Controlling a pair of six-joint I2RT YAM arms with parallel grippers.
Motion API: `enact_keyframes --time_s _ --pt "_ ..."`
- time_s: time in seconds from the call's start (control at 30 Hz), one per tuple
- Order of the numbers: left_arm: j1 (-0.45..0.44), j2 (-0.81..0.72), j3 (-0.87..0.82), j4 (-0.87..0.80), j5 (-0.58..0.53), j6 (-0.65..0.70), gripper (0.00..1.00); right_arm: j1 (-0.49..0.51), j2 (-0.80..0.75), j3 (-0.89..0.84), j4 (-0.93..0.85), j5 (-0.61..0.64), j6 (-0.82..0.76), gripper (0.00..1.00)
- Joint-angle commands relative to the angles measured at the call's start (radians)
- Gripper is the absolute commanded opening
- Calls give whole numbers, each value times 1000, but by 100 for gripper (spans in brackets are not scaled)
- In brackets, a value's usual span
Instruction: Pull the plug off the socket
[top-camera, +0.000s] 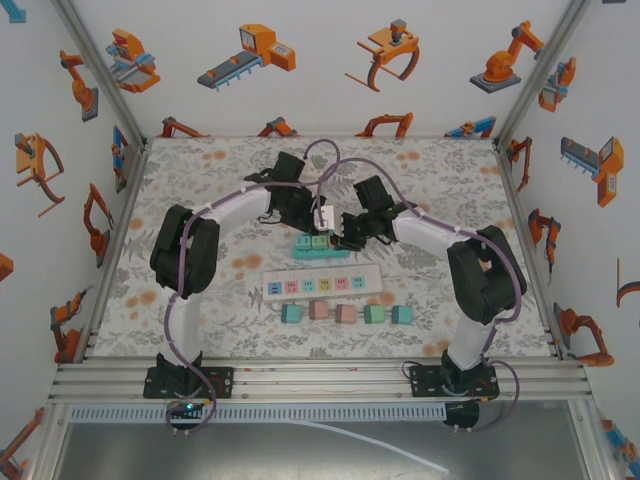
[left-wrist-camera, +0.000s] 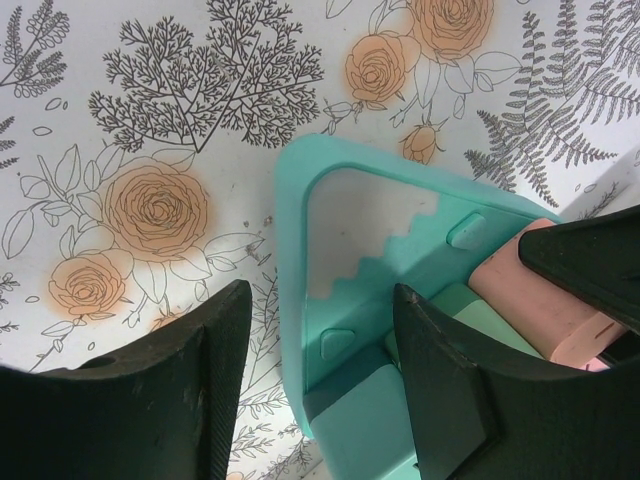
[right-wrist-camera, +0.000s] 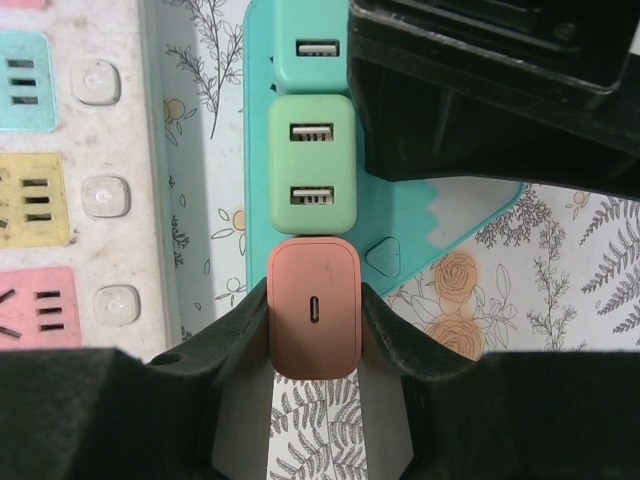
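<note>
A teal socket strip (top-camera: 303, 243) lies on the flowered table with plugs in a row on it. My right gripper (right-wrist-camera: 313, 300) is shut on the pink plug (right-wrist-camera: 313, 345) at the strip's near end, one finger on each side. Whether that plug is still seated I cannot tell. Beside it stands a green plug (right-wrist-camera: 312, 165) with two USB ports. My left gripper (left-wrist-camera: 320, 300) is partly closed, its fingers (left-wrist-camera: 180, 400) astride the strip's (left-wrist-camera: 295, 250) other end and a teal plug (left-wrist-camera: 385, 425), with a gap showing on the left side. From above, both grippers (top-camera: 316, 225) (top-camera: 345, 238) meet over the strip.
A white power strip (top-camera: 322, 284) with coloured sockets lies just in front of the teal one, close to my right fingers (right-wrist-camera: 200, 360). Nearer the front sits a row of several loose plugs (top-camera: 345, 313). Purple cables loop over both arms. Patterned walls enclose three sides.
</note>
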Motion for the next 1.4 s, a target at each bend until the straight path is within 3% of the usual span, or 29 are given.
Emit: enact_keyframes --time_s 0.0,0.37,0.57,0.67,0.8,0.93,1.17,1.37 --pt "8 133 -47 -77 -268 88 55 -5 -58 74 30 -151 73 7" --pt "6 151 -38 -88 -289 92 55 21 -71 89 -27 -111 -5 5" --pt "6 117 -23 -96 -240 53 55 21 -136 50 52 -104 110 4" --pt "11 74 -11 -94 -179 3 56 22 -217 -20 187 -60 322 4" --pt "25 1 -14 -59 -85 -65 59 26 -354 -120 358 151 798 1" --pt "52 -90 -39 22 51 -153 65 33 -496 -145 220 429 1234 0" --pt "94 -250 -45 92 111 -215 70 38 -747 -278 41 513 1655 0" --pt "95 -491 -157 180 124 -219 71 85 -984 -450 -121 629 1998 0"
